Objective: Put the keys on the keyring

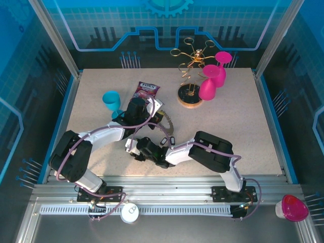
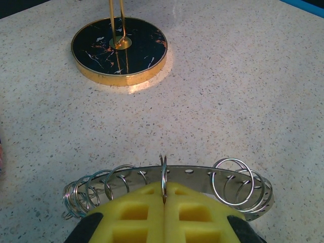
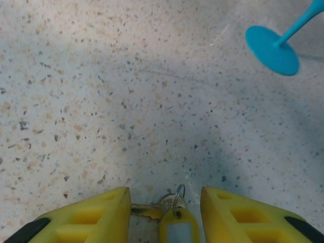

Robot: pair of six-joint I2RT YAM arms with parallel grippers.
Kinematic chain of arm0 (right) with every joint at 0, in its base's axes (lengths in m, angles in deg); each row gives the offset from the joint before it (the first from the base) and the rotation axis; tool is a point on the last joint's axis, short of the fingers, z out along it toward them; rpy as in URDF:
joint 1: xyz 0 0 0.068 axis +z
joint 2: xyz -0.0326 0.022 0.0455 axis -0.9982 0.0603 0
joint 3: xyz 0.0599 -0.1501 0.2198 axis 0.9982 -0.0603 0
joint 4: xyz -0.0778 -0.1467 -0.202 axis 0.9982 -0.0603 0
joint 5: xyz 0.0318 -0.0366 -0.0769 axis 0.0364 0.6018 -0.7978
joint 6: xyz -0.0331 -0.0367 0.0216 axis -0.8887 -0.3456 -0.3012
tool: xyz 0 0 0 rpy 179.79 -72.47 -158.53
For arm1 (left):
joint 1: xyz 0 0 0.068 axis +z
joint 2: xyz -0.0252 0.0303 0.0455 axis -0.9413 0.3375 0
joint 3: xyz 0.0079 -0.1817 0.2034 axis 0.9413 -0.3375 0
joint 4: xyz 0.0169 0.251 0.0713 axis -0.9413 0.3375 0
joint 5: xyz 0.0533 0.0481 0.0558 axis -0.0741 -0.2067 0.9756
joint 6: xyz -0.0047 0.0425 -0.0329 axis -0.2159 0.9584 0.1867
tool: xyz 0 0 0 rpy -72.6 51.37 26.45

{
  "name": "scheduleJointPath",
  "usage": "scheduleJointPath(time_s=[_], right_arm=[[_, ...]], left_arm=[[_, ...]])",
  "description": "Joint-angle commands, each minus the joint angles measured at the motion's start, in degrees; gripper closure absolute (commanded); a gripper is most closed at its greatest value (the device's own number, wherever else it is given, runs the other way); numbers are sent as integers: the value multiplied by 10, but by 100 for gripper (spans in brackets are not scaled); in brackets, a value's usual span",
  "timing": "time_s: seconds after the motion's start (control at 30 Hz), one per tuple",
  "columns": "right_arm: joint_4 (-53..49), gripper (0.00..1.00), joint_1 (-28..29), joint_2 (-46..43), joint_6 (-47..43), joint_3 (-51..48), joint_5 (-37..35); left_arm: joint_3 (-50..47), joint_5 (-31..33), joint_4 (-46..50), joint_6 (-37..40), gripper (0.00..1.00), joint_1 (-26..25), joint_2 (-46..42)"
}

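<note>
The keyring point(image 2: 202, 174) is a curved perforated metal band carrying several small split rings; in the top view it shows as a grey arc point(image 1: 168, 125) mid-table. My left gripper point(image 2: 164, 191) is shut, its yellow pads pinching one small split ring on the band's near edge. It reaches the band from the left point(image 1: 152, 113). A brass key point(image 3: 151, 210) with a yellow tag point(image 3: 177, 229) lies on the table between the fingers of my open right gripper point(image 3: 164, 193). The blade end meets the left finger. Two black-tagged keys point(image 1: 168, 139) lie beside the ring.
A gold wire rack on a black marbled base point(image 2: 119, 48) stands beyond the ring, with pink glasses point(image 1: 212, 76) hung on it. A teal glass point(image 1: 112, 101) stands at the left, its foot point(image 3: 273, 49) ahead of my right gripper. A snack packet point(image 1: 146, 92) lies behind the left wrist.
</note>
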Motion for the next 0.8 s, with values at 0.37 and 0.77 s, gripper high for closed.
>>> scheduleJointPath(time_s=[0.37, 0.77], right_arm=[[-32, 100, -17, -12, -5, -2, 7], [-108, 100, -26, -237, 102, -226, 59]], left_arm=[[23, -2, -8, -3, 100, 5, 9], [8, -13, -13, 23, 100, 5, -4]])
